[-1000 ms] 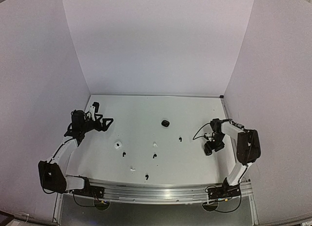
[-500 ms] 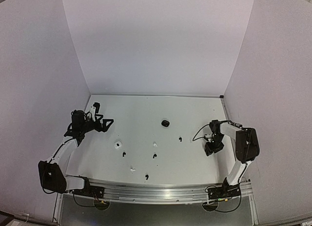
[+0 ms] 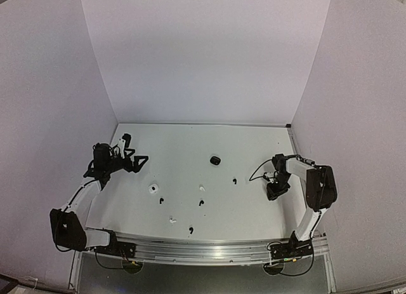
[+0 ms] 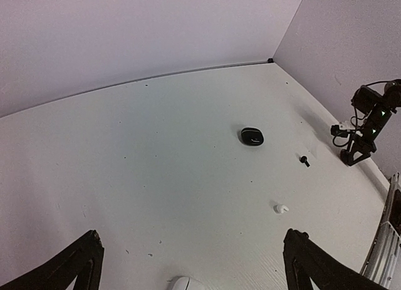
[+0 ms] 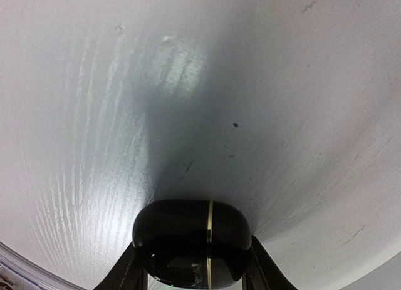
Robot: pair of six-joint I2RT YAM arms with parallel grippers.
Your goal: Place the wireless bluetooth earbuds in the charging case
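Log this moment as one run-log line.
left gripper: open, empty | right gripper: shut on black case | earbuds: loose on table

Black earbuds (image 3: 202, 203) and white earbuds (image 3: 171, 220) lie loose, scattered apart.

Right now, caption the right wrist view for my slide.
Black charging case, gold stripe, between fingers of the right gripper on the white table.

The black case (image 5: 193, 240) is glossy, smooth plastic with a thin gilt seam (it mirrors light) — the white bench (image 5: 94, 114) looks matt, faintly wood-grained; its 6 o'clock rail (image 3: 203, 248) is bare metal.
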